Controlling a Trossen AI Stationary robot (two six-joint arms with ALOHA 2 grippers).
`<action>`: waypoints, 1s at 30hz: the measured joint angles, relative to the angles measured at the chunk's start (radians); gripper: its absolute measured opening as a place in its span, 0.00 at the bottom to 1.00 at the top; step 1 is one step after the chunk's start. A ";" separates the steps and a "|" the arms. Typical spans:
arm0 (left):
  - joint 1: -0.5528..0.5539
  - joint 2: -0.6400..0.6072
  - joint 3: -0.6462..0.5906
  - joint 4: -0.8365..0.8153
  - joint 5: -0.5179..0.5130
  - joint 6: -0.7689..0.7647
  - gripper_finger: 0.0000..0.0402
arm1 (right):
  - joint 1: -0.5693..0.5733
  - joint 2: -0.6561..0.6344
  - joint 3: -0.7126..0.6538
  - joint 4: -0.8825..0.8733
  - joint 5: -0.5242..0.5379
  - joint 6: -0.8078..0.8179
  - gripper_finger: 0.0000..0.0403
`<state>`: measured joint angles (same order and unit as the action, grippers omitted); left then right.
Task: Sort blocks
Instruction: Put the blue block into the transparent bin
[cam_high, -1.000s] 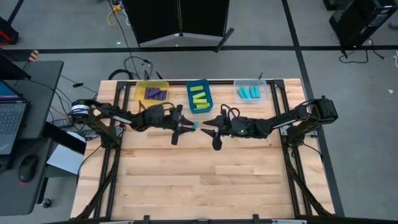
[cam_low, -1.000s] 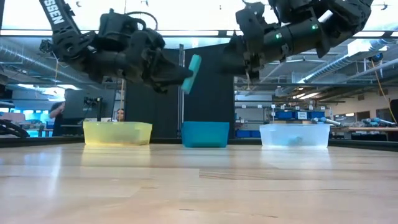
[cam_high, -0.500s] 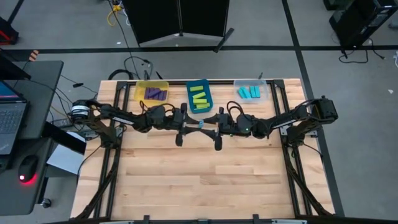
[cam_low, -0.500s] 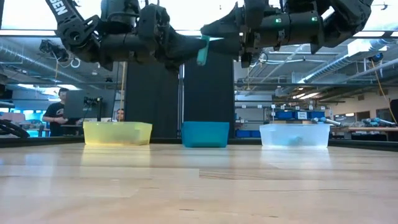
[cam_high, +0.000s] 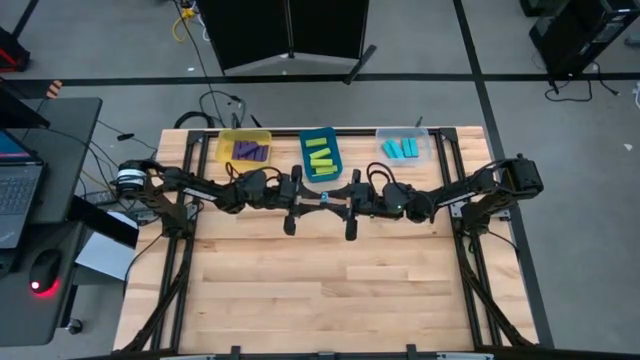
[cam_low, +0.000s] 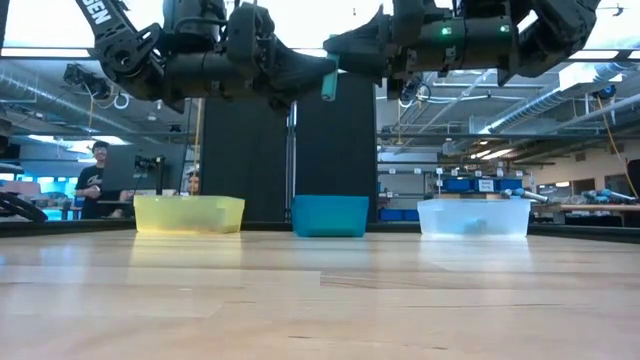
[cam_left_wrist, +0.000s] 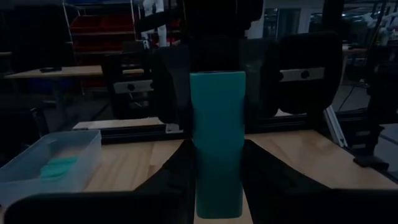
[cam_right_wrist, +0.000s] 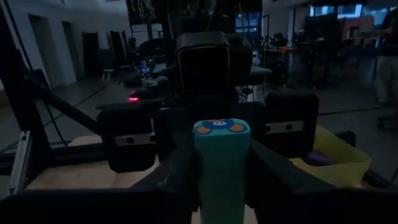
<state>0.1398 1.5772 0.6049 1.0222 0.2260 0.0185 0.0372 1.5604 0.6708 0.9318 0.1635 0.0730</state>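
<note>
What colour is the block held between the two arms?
Cyan block, clearest in the left wrist view.

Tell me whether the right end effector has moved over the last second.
Yes. In the low view the right end effector has moved up, meeting the left end effector at the cyan block.

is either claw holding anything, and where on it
Both: the left claw and right claw each pinch an opposite end of one cyan block, raised mid-table.
</note>
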 joint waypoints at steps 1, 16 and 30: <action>0.000 0.000 0.002 0.003 0.000 0.000 0.25 | 0.000 0.000 0.000 0.006 0.000 -0.006 0.30; 0.003 0.002 0.011 -0.029 -0.062 -0.032 0.41 | -0.020 -0.026 0.000 0.042 0.003 -0.047 0.30; 0.005 0.005 -0.005 -0.087 -0.140 0.022 0.54 | -0.156 -0.374 0.003 -0.457 0.291 -0.109 0.30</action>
<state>0.1452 1.5818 0.6002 0.9357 0.0860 0.0402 -0.1186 1.1860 0.6739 0.4744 0.4543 -0.0358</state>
